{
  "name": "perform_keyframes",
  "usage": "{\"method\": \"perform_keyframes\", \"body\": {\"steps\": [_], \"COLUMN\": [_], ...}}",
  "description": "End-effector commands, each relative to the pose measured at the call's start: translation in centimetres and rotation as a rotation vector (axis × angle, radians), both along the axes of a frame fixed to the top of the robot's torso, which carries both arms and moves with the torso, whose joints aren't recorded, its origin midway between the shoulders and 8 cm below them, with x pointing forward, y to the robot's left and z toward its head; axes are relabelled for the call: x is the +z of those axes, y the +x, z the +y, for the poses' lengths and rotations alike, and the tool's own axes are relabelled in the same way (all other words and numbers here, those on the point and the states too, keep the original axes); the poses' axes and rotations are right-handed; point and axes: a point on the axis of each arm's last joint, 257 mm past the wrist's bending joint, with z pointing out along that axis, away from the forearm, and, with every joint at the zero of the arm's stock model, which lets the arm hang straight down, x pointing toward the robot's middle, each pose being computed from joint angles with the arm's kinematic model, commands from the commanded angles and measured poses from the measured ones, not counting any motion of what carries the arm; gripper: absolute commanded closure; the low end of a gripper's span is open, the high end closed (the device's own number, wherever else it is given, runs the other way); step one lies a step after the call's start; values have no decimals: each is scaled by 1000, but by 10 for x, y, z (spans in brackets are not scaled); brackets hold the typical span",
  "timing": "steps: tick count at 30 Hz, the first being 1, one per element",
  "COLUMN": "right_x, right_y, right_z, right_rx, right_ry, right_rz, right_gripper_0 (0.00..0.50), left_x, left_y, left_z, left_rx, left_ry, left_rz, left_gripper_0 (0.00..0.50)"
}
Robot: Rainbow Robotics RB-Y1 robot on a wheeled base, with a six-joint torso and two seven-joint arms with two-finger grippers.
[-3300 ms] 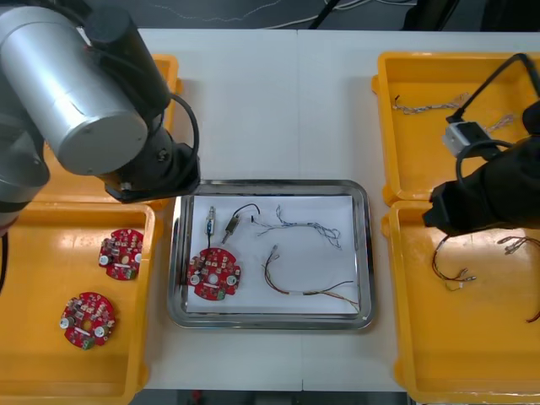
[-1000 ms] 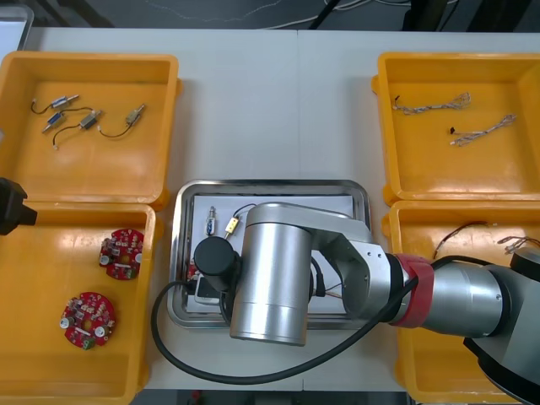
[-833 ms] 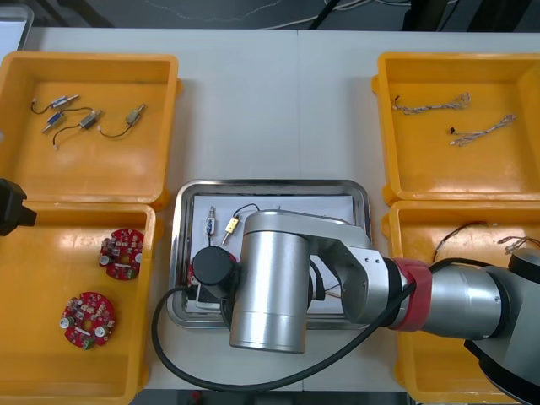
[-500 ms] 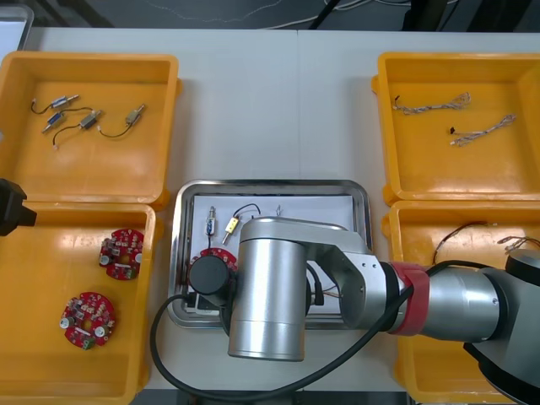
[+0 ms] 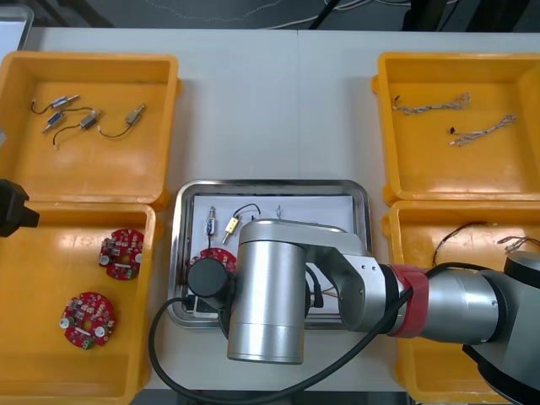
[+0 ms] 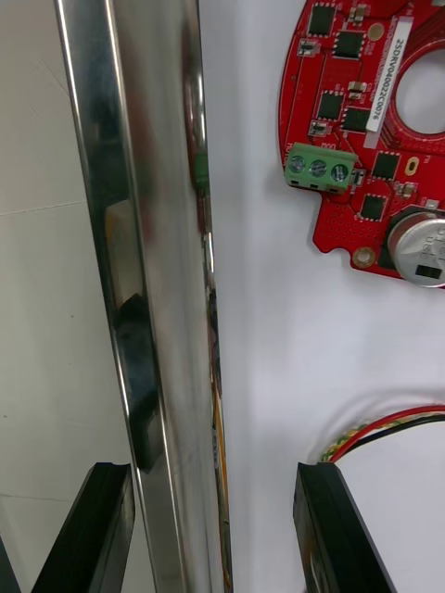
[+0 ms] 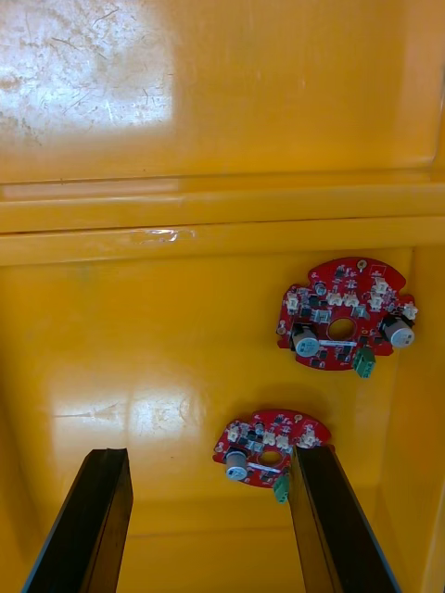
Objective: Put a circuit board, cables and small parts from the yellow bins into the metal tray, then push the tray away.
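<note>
"Metal rim right between the fingers [image 6: 97, 528]: is that how the right gripper [image 6: 213, 482] sits?"

"Yes. Its fingers are apart and clamp nothing. One hangs outside over the table [image 6: 46, 278], the other inside over the white floor of the tray [image 6: 139, 232]. The rim runs straight ahead of them, lengthwise."

"Which rim?"

"From above, the right arm [image 5: 270, 287] reaches across from the right and covers the tray's near half, so the gripper is by the middle of the near edge. Near edge, not left edge."

"And the load?"

"The board [image 6: 371, 130] lies inside, beyond the inner finger and just beside the rim. A red and yellow cable [image 6: 389, 431] curls close to that finger. A few small parts [image 5: 211, 224] show at the tray's far left. I judge loading done and the push in hand."

"What does the push turn on?"

"The tray must go far, up the table. As this is the near edge, the outer finger stands on the proper side to shove the rim. If it were the left edge, the fingers would only slide along it."

"Left gripper [image 7: 211, 463]?"

"Well apart at the left, fingers spread and empty, over the near left bin [image 7: 139, 371] with two boards [image 7: 341, 315]. The right arm is clearly the nearer."
</note>
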Motion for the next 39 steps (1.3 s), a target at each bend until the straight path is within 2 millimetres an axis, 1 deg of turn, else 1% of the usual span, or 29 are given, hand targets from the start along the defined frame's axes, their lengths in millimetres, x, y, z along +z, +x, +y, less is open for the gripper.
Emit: {"method": "perform_keyframes", "body": {"steps": [1,7,16,39], "right_x": [-1,-8,-16,-23], "right_y": [-24,-30,-28,-27], "right_z": [17,14,10,8], "right_rx": [74,76,74,70], "right_ry": [23,16,7,15], "right_rz": [20,31,3,-14], "right_gripper_0": [0,0,0,0], "left_x": [11,12,11,11], "left_y": [-3,-2,-2,-2], "left_z": [8,9,9,9], "left_rx": [-25,-21,-21,-21], "left_ry": [44,48,48,48], "left_rz": [-24,-28,-26,-26], "left_gripper_0": [0,0,0,0]}}
